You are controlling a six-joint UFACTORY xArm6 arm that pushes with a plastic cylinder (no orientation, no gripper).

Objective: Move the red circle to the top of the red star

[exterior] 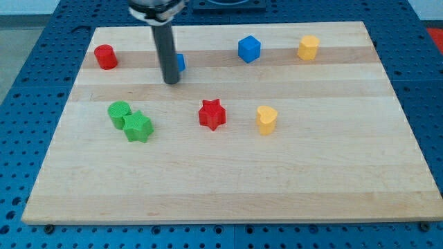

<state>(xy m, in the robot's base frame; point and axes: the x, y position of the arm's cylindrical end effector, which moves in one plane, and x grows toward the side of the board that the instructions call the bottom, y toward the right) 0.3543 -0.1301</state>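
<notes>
The red circle (105, 57) stands near the board's top left corner. The red star (212, 114) lies near the middle of the board. My tip (171, 81) rests on the board between them, to the right of and below the red circle and up-left of the red star. The rod hides most of a small blue block (181, 62) just behind it.
A green circle (119, 113) and a green star (138, 127) touch each other at the left. A blue cube (249, 48) and a yellow block (308, 48) sit near the top. Another yellow block (266, 119) lies right of the red star. The wooden board (228, 187) has blue pegboard around it.
</notes>
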